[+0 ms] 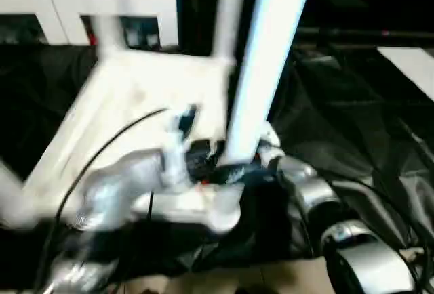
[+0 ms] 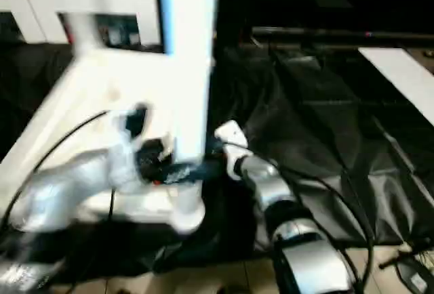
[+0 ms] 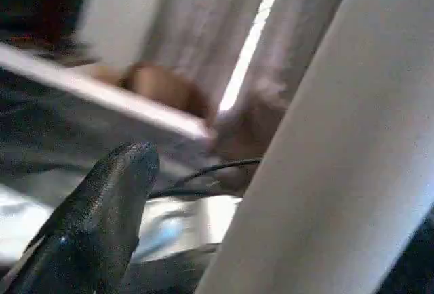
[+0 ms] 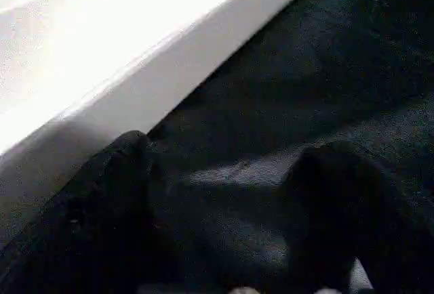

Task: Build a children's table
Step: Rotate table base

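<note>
The white tabletop (image 1: 135, 97) lies underside up on the black cloth. Four white legs stand up from it: one at the near right corner (image 1: 264, 64), one at the far right corner (image 1: 227, 16), one at the far left (image 1: 102, 30) and one at the near left. My left gripper (image 1: 203, 162) is partway up the near right leg (image 3: 325, 172). It is open, the leg sits between its fingers, and a gap shows beside one black finger (image 3: 102, 219). My right gripper (image 4: 224, 199) is low at the same corner, open, with only cloth between its fingers (image 4: 102, 199) and the tabletop's edge (image 4: 135, 70) close by.
A white cabinet with glass doors (image 1: 68, 9) stands behind the tabletop. A long flat white board (image 1: 413, 64) lies on the black cloth (image 1: 339, 118) at the right. A black cable (image 1: 102, 148) loops over my left forearm. Pale floor (image 1: 271, 277) shows at the near edge.
</note>
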{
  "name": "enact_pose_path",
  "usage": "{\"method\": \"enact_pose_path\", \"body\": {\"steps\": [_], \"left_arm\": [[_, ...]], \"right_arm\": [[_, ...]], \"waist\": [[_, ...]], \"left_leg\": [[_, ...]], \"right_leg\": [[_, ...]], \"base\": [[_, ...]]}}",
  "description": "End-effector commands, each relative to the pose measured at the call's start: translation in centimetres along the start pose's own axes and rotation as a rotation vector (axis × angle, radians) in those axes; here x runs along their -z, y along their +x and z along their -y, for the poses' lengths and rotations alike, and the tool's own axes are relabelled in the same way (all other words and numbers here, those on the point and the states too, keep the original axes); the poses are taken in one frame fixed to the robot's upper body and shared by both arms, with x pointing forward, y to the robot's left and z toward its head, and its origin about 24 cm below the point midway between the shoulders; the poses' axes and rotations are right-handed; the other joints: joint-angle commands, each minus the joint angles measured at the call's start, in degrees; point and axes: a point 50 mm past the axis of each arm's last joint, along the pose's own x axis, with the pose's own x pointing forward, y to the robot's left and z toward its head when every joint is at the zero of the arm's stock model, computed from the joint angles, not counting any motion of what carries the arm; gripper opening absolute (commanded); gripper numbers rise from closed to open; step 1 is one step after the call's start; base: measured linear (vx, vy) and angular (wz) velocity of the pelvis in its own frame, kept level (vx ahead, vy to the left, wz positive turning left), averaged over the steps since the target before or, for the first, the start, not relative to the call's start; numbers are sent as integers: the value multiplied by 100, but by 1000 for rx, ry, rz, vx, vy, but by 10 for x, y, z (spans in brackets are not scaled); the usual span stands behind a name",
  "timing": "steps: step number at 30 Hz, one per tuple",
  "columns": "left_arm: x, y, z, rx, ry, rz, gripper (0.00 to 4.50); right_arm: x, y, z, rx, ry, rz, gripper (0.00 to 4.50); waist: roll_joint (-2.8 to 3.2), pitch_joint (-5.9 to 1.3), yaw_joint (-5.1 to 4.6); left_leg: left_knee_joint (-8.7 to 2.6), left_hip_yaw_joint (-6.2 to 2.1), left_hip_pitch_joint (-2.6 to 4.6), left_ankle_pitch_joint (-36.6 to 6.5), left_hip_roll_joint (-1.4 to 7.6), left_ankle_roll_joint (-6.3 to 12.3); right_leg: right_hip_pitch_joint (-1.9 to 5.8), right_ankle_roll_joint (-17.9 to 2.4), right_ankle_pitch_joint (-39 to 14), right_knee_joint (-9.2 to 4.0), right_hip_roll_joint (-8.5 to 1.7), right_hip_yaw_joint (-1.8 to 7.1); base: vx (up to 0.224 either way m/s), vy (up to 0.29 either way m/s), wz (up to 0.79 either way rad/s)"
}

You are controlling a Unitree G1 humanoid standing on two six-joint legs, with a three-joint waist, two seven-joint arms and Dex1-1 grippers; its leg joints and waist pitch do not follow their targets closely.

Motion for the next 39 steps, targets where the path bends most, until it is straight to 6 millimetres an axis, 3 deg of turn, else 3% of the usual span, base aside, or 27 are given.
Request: {"method": "enact_pose_path", "body": {"steps": [1, 2, 9, 10, 16, 17, 18, 25, 29, 39], "left_arm": [[0, -9, -12, -103, 37, -34, 450], [-2, -19, -19, -146, 62, -45, 450], [1, -44, -36, -296, 162, -141, 450], [2, -47, -37, -315, 177, -161, 450], [20, -56, -28, -341, 198, -357, 450], [21, -56, -27, -343, 198, -363, 432], [27, -56, -26, -362, 196, -413, 421], [42, -55, -11, -294, 228, -537, 376], [49, -63, -11, -339, 246, -625, 344], [48, -75, -17, -424, 257, -677, 261]], "right_arm": [[1, -5, 9, 31, -5, 12, 445], [7, -14, 17, 57, 13, 14, 445], [23, -39, 31, 84, 13, 17, 445], [24, -41, 31, 84, 12, 20, 445], [23, -67, 35, 25, -42, 33, 445], [22, -68, 35, 22, -43, 34, 449], [19, -75, 37, -4, -60, 29, 450], [8, -100, 43, -62, -161, 0, 450], [0, -119, 40, -188, -199, -29, 450], [-11, -133, 36, -285, -229, -57, 450]], "waist": [[110, -391, 62], [106, -393, 86], [138, -392, 210], [166, -396, 216], [116, -391, 287], [122, -398, 288], [85, -382, 289], [71, -341, 331], [58, -339, 340], [26, -338, 342]], "left_leg": [[-400, 11, 28, -1780, 26, -83], [-379, 34, 73, -1751, 28, -42], [-390, 41, 71, -1646, 40, -26], [-390, 35, 74, -1664, 36, -35], [-405, 39, 64, -1572, 66, 15], [-394, 42, 69, -1542, 68, 18], [-404, 50, 52, -1566, 55, 29], [-419, 35, 61, -1845, 60, -7], [-416, 20, 46, -1807, 56, 54], [-402, 14, 40, -1788, 48, 65]], "right_leg": [[304, -1093, -1616, -426, -211, 152], [274, -1153, -1502, -431, -202, 168], [288, -1166, -1355, -411, -198, 170], [285, -1177, -1377, -406, -205, 169], [298, -1139, -1308, -402, -204, 180], [286, -1158, -1276, -390, -211, 183], [287, -1132, -1373, -411, -195, 180], [238, -842, -2127, -489, -213, 188], [255, -654, -2279, -500, -205, 189], [214, -633, -2475, -526, -213, 172]], "base": [[0, 0, 0], [0, 0, 0], [0, 0, 0], [0, 0, 0], [0, 0, 0], [0, 0, 0], [0, 0, 0], [0, 0, 0], [0, 0, 0], [0, 0, 0]]}}
